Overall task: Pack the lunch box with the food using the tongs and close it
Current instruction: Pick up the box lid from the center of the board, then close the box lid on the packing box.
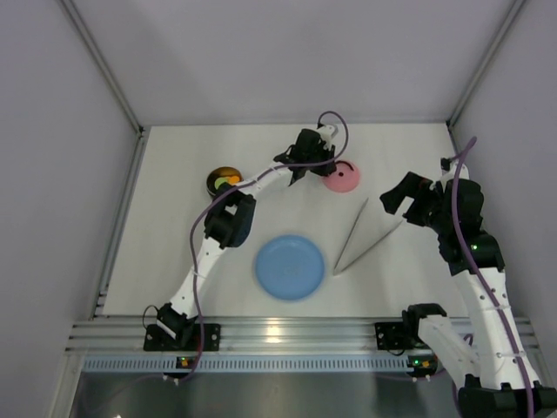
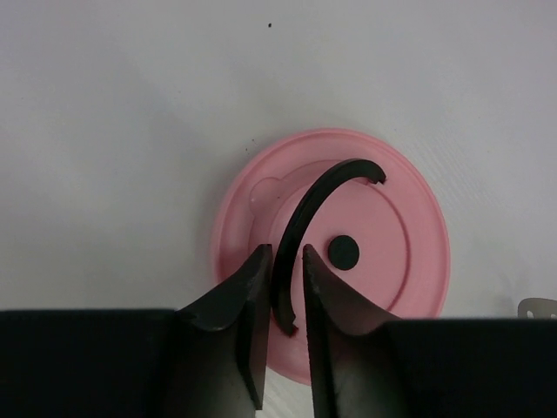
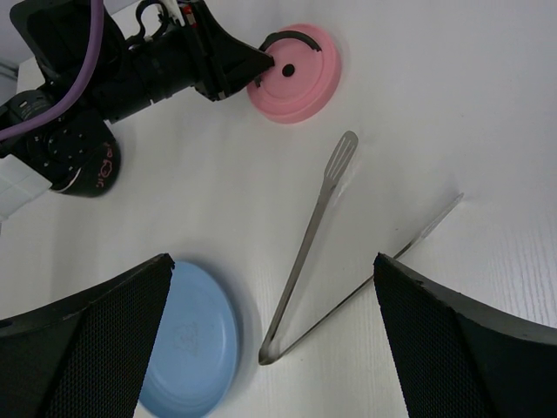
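The pink lid (image 2: 409, 226) lies flat on the table with its dark curved handle (image 2: 305, 209) standing up. My left gripper (image 2: 285, 280) is closing on that handle, one finger on each side. From above, the left gripper (image 1: 315, 167) sits at the lid's (image 1: 345, 178) left edge. The lunch box (image 1: 213, 185) stands further left, uncovered, with coloured food (image 1: 229, 180) inside. The tongs (image 1: 359, 237) lie in a V on the table, held by nothing. My right gripper (image 3: 278, 348) hangs wide open above the tongs (image 3: 309, 244), near their free ends.
A blue plate (image 1: 290, 267) with nothing on it sits near the front centre, just left of the tongs' joined end. White walls enclose the table on the left, back and right. The left arm stretches from its base across the table toward the lid.
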Robot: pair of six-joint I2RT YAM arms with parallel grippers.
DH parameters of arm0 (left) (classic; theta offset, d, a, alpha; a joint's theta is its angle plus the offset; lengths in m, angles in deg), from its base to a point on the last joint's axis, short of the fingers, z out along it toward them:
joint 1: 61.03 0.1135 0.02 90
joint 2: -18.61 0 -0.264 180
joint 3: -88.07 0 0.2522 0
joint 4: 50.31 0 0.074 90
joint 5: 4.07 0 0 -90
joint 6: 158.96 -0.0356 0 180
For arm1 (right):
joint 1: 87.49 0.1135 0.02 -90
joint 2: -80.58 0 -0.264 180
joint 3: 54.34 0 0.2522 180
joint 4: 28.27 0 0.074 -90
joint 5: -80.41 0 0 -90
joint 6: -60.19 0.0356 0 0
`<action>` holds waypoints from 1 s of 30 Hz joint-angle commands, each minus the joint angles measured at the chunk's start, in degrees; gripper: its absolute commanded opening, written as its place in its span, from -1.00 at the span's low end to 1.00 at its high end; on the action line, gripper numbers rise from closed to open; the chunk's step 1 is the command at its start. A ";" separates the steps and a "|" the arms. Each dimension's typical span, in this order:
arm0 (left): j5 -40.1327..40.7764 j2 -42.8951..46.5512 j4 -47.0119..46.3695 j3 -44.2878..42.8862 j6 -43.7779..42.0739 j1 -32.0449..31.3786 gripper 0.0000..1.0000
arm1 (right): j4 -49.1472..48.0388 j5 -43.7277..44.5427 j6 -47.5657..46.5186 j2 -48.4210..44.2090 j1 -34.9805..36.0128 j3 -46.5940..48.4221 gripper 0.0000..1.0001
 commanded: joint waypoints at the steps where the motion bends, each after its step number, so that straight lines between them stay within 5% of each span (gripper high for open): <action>1: 1.40 7.42 -0.43 3.54 -0.98 -0.02 -0.56 | -3.67 -0.54 -0.36 -0.28 -0.70 0.42 0.93; 17: 13.09 30.53 4.31 15.05 1.65 -0.73 -1.00 | -5.96 -2.04 0.79 0.77 -0.70 -0.11 0.93; 26: 30.90 52.59 0.71 40.08 9.82 -0.38 -1.00 | -8.24 -3.96 1.31 1.91 -0.70 -1.51 0.92; 30: 31.04 62.43 -3.50 54.58 17.97 3.04 -1.00 | -9.56 -5.81 1.31 2.96 -0.70 -2.39 0.92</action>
